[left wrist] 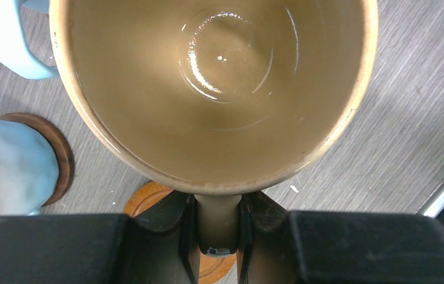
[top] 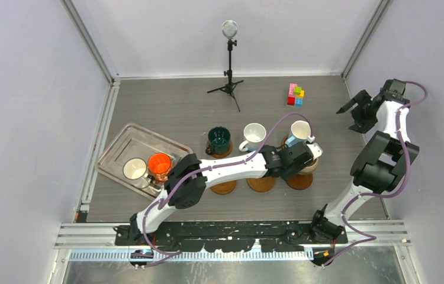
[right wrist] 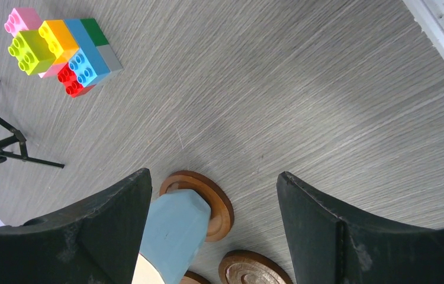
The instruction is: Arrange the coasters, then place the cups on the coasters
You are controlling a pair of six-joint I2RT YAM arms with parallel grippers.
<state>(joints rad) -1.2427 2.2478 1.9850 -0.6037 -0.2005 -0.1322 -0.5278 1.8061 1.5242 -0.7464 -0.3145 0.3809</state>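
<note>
Left gripper [left wrist: 218, 239] is clamped on the handle of the beige mug [left wrist: 219, 89] — fingers pinch it from both sides, mug upright, mouth up. The mug is over the front-right coaster [top: 300, 181]; can't tell if it's touching down. Just behind it the light blue mug [top: 299, 131] stands on its own coaster [right wrist: 211, 198]. Green mug [top: 218, 141] and white mug [top: 254, 136] are in the same back row, to its left. Two more coasters [top: 224, 187] in the front row, partly under the left arm. Orange mug [top: 159, 164] and dark-rimmed white mug [top: 134, 168] stand in the metal tray [top: 142, 145], far left. Right gripper [top: 351, 117] — jaws wide apart, holding nothing, raised at the right edge.
</note>
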